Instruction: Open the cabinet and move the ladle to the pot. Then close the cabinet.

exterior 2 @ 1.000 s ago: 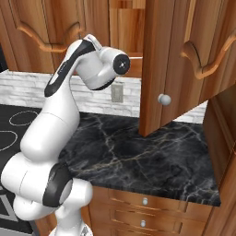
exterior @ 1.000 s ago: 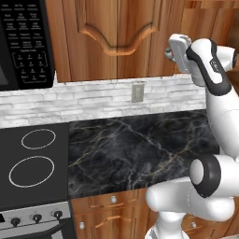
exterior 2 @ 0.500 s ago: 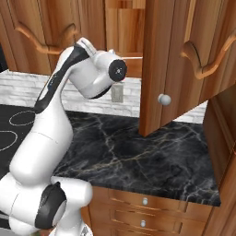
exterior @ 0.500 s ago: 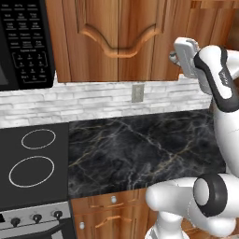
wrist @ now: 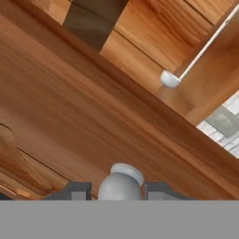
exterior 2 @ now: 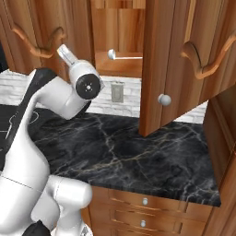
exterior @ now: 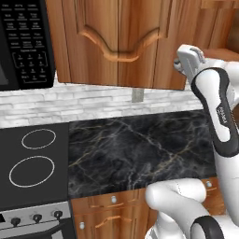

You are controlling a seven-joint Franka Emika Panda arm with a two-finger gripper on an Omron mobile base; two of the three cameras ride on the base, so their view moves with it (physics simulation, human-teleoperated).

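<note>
Claw tips sit either side of a round knob, close to it, but I cannot tell whether they pinch it or merely flank it. Over the last second the arm has sunk and drawn back a little, while the cabinet door on the right stands swung wide as before. So the opening step looks done on that side, and the ladle is exposed. It lies on the inner shelf, handle stretched sideways, beyond the claw and well apart from it.
</note>
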